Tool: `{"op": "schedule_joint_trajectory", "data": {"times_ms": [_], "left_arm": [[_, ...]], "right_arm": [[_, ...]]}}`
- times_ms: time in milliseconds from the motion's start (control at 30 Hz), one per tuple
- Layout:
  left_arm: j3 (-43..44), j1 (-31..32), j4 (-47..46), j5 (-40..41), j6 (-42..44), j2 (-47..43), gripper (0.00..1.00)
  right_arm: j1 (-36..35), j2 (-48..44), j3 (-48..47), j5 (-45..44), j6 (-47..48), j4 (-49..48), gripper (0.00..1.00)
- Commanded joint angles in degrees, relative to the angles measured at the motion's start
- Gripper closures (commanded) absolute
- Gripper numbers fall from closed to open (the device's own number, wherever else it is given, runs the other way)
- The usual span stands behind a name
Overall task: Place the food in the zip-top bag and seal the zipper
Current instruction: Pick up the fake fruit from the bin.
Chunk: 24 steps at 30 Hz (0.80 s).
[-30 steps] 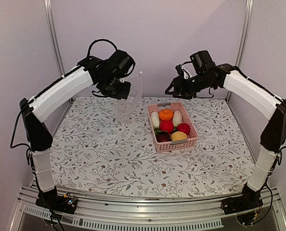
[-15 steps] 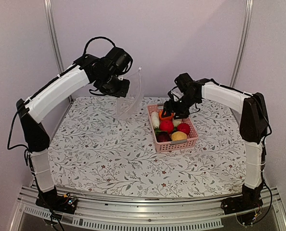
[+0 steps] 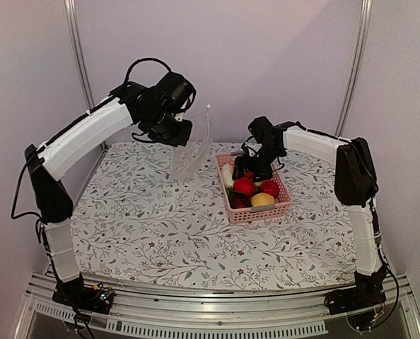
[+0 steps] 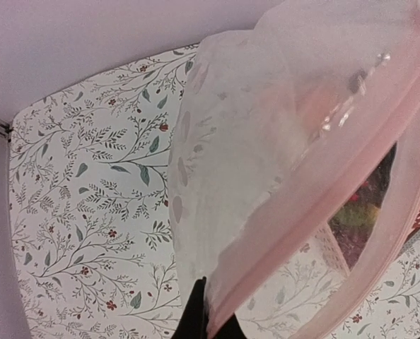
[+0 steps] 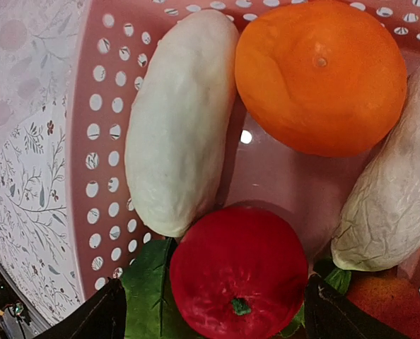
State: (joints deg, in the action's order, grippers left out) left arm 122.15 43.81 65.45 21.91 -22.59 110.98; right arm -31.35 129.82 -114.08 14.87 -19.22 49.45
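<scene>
The bag [image 3: 192, 147] is held up at its mouth, gripped by the clenched left claw [image 4: 208, 321]. All food [image 3: 247, 187] lies in the basket [image 3: 258, 214], with the right claw [image 5: 220, 311] spread open over it. Nothing is packed or sealed yet.

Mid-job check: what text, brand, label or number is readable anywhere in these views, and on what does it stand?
No readable text in any view.
zip-top bag: clear, no print seen.
pink basket: plain perforated wall, no label.
orange fruit and red fruit: unmarked.
tablecloth: leaf and flower pattern only.
board at the left arm's base: too small to read.
</scene>
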Motion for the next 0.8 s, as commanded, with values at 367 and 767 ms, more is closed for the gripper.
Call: {"op": "schedule_joint_trajectory", "data": {"times_ms": [367,767], "left_arm": [[-0.33,-0.18,-1.68,-1.32,-0.04,-1.57,1.0],[-0.18,-0.67,-3.57,-5.3,-1.43,-0.88,1.0]], "right_arm": [[0.33,3.09,0.02,-1.91,-0.18,2.85,0.28],[-0.14,-20.36,9.79,3.08,-0.29,-9.0,0.45]]}}
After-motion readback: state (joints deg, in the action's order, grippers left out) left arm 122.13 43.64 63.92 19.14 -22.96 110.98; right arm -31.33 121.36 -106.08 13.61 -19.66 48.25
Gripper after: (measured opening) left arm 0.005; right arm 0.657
